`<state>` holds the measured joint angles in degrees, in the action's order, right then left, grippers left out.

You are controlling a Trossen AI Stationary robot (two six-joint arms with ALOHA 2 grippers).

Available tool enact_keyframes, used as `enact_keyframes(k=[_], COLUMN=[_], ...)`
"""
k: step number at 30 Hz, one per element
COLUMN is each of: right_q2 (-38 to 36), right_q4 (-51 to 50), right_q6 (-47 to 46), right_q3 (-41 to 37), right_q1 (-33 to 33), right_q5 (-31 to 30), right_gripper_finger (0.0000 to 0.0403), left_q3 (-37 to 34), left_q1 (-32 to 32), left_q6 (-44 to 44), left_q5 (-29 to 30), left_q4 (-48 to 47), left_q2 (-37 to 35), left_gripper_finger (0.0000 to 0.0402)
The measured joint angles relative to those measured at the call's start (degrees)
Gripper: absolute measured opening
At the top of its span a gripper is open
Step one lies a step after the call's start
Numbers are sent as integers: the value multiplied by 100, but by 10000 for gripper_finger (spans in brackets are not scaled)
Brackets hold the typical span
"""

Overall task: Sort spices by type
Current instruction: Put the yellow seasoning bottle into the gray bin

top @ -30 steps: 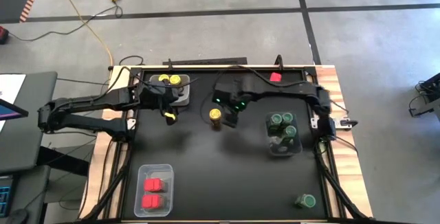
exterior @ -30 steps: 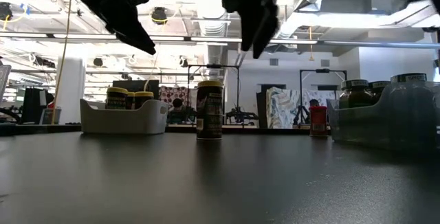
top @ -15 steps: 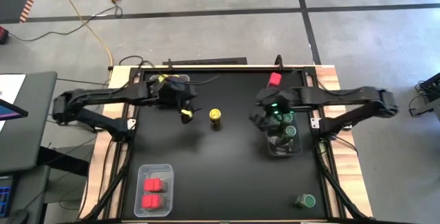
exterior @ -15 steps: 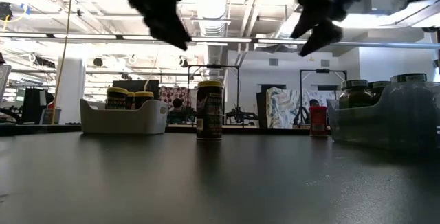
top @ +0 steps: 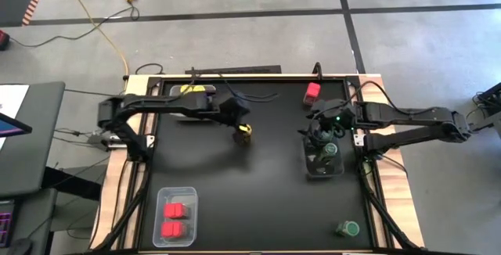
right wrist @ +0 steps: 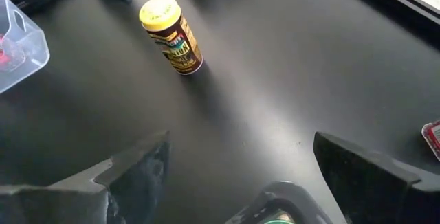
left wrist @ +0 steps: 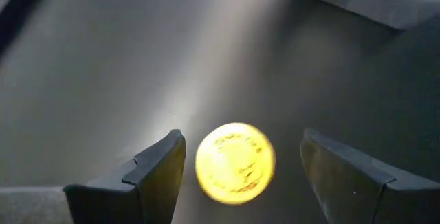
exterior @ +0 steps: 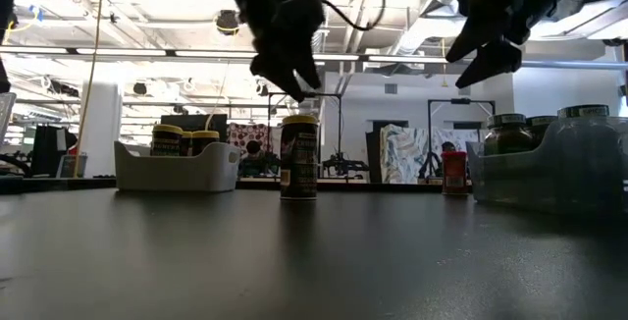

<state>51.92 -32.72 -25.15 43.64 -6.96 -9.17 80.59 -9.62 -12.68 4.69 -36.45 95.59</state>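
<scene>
Your left gripper (left wrist: 237,176) hangs directly over the yellow-lidded jar (top: 245,133) at the centre of the high view, fingers spread either side of its lid, gripping nothing. The jar is tall and narrow: come down off-centre and a finger will likely clip the lid and topple it. Your right gripper (right wrist: 237,176) waits wide open and empty above the bin of green-lidded jars (top: 308,167) at right. The yellow-lid bin (top: 205,90) sits upper left, a red container (top: 312,91) upper centre, another green-lidded jar (top: 348,228) lower right; nothing blocks the descent.
</scene>
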Motion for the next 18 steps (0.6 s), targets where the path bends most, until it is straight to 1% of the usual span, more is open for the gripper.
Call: enact_keyframes(k=[5, 10, 13, 18], right_q2=[15, 20, 14, 13], right_q4=[4, 4, 1, -3], right_q6=[17, 246, 256, 271], right_q3=[0, 2, 2, 2], right_q1=[0, 0, 0, 11], right_q5=[0, 2, 0, 2], right_gripper_finger=[384, 384, 384, 384], left_q3=[1054, 1902, 2096, 2108], left_q1=[107, 132, 130, 115], left_q6=[-195, -503, -739, -1351], left_q5=[7, 264, 311, 326], left_q4=[-977, -1799, -2039, -2258], left_q2=[743, 1358, 1549, 1611], left_gripper_finger=[277, 277, 277, 277])
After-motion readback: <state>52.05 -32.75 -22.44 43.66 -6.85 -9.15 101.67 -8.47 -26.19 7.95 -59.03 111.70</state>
